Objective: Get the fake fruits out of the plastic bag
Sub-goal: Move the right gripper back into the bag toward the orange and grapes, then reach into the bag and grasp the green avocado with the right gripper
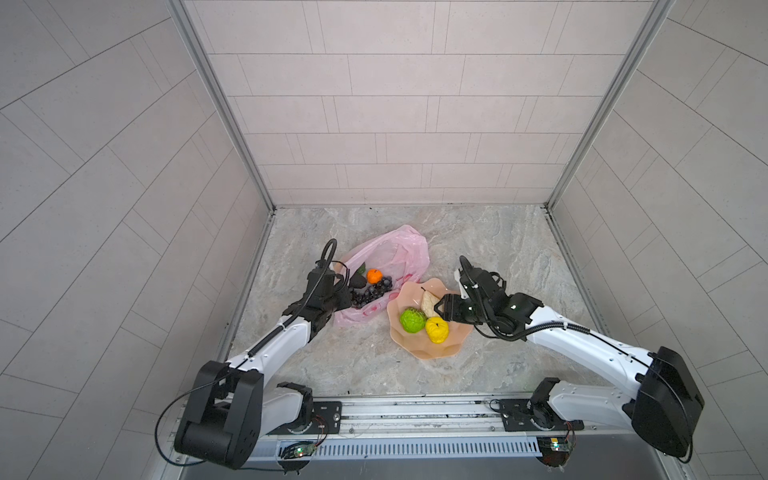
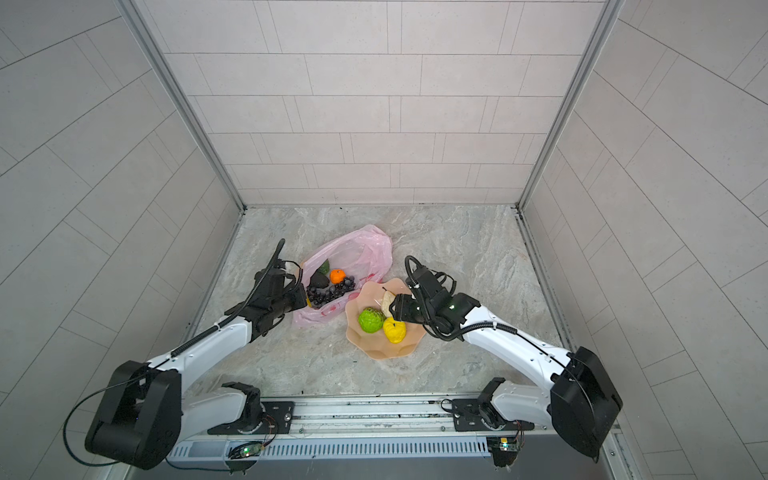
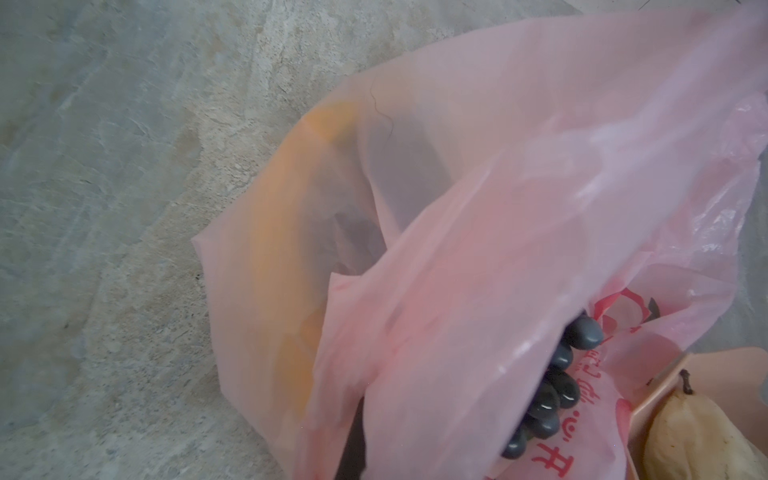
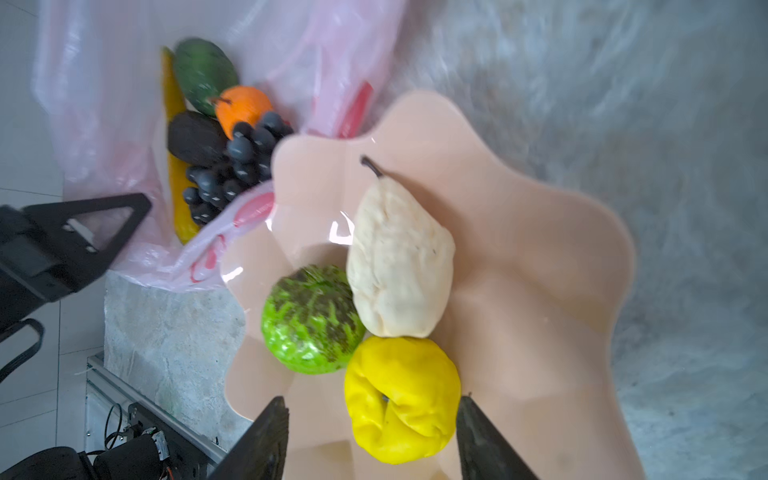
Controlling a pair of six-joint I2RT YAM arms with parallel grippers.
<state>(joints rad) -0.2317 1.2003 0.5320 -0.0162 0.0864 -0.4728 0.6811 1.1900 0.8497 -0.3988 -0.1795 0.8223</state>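
Observation:
The pink plastic bag (image 1: 399, 249) lies open on the stone floor, holding an orange (image 1: 374, 276), a dark avocado (image 1: 357, 281), a grape bunch (image 1: 370, 293), a dark green fruit (image 4: 203, 75) and a banana (image 4: 176, 166). My left gripper (image 1: 343, 299) is at the bag's left edge, and pink film (image 3: 498, 208) covers its jaws in the left wrist view. A cream pear (image 4: 399, 270), a bumpy green fruit (image 4: 311, 320) and a yellow lemon-like fruit (image 4: 403, 399) lie in the peach bowl (image 4: 540, 249). My right gripper (image 4: 374, 399) hangs open over the bowl, its fingers on either side of the yellow fruit, gripping nothing.
The scalloped bowl (image 1: 440, 353) sits right of the bag, its rim touching the bag's printed edge. Tiled walls close the floor on three sides, and a metal rail (image 1: 415, 411) with both arm bases runs along the front. Bare stone floor (image 1: 498, 249) lies behind the bowl.

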